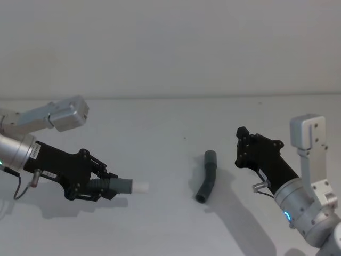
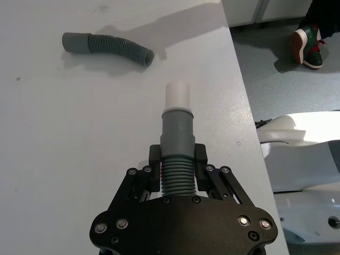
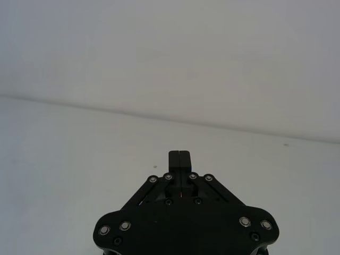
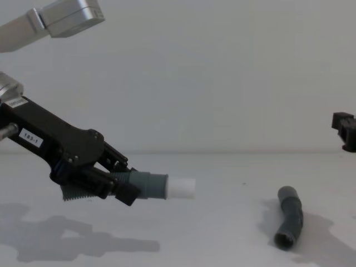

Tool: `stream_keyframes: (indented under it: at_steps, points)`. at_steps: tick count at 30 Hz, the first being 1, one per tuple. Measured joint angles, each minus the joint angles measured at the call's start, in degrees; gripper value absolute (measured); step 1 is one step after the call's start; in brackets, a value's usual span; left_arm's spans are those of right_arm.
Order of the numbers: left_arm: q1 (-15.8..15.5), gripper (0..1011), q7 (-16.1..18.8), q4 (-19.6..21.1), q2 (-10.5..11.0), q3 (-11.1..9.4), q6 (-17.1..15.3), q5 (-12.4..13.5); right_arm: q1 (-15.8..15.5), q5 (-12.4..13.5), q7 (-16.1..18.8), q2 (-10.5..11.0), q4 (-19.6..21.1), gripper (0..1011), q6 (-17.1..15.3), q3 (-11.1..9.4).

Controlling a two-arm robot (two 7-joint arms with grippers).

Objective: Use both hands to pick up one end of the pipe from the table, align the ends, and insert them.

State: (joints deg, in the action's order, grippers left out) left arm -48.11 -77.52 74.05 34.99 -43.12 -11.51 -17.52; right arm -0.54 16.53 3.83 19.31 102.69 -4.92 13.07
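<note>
On the left, at about 8 o'clock in the head view, the left gripper [image 1: 109, 188] hangs above the white table [image 1: 160, 122] and points toward 3 o'clock. Its jaws are drawn in narrow, clamped on the ribbed part of one pipe piece [image 1: 123, 186]. The smooth grey cuff [image 2: 177, 130] sticks out past the fingers, and the white tip [image 2: 177, 95] is at the very front. From the chest view that piece [image 4: 149, 185] is clear of the table [image 4: 222, 245] and tilted a little downward, with its shadow lying below it.

The other pipe piece [image 1: 206, 176] lies loose on the table at about 4 o'clock from the middle of the head view. It is bent gently and runs roughly from 12 to 6 o'clock. Its smooth cuff is at the 12 o'clock end, and the chest view shows a round open mouth at the near end [image 4: 290, 217].

The right gripper [image 1: 241, 130] is off at 3 o'clock from that loose piece, near it but not touching, with its fingers aimed toward 11 o'clock. Its wrist view shows the two fingers [image 3: 179, 156] pressed flat together with nothing between them. In the chest view it [image 4: 345, 130] sits at the right edge, higher than the table.
</note>
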Motion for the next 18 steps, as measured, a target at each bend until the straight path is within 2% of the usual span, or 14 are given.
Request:
stream_keyframes:
  at_steps: [2,3,4,5,6,12,13,15,18]
  points:
    - [0.0,329,0.0,0.0,0.0,0.0,0.0,0.0,0.2,0.0,-0.1,0.0,1.0,0,-2.1,0.2]
    - [0.0,329,0.0,0.0,0.0,0.0,0.0,0.0,0.2,0.0,-0.1,0.0,1.0,0,-2.1,0.2]
    - [-0.1,329,0.0,-0.1,0.0,-0.1,0.1,0.0,0.6,0.0,-0.4,0.1,2.4,0,-4.5,0.5]
    - [-0.1,329,0.0,-0.1,0.0,-0.1,0.1,0.0,0.6,0.0,-0.4,0.1,2.4,0,-4.5,0.5]
    - [-0.1,329,0.0,-0.1,0.0,-0.1,0.1,0.0,0.8,0.0,-0.7,0.1,3.4,0,-6.5,0.7]
    - [-0.1,329,-0.1,-0.2,0.0,-0.1,0.1,-0.1,1.2,-0.3,-1.5,0.1,6.9,0,-12.8,1.5]
    - [-0.1,329,-0.1,-0.2,0.0,-0.1,0.1,-0.1,1.2,-0.3,-1.5,0.1,6.9,0,-12.8,1.5]
    - [-0.1,329,-0.1,-0.2,0.0,-0.1,0.2,-0.1,1.2,-0.3,-1.8,0.2,8.5,36,-15.5,1.8]
    - [-0.2,329,-0.1,-0.2,0.0,-0.1,0.2,-0.1,1.1,-0.3,-1.8,0.2,9.6,110,-17.3,1.9]
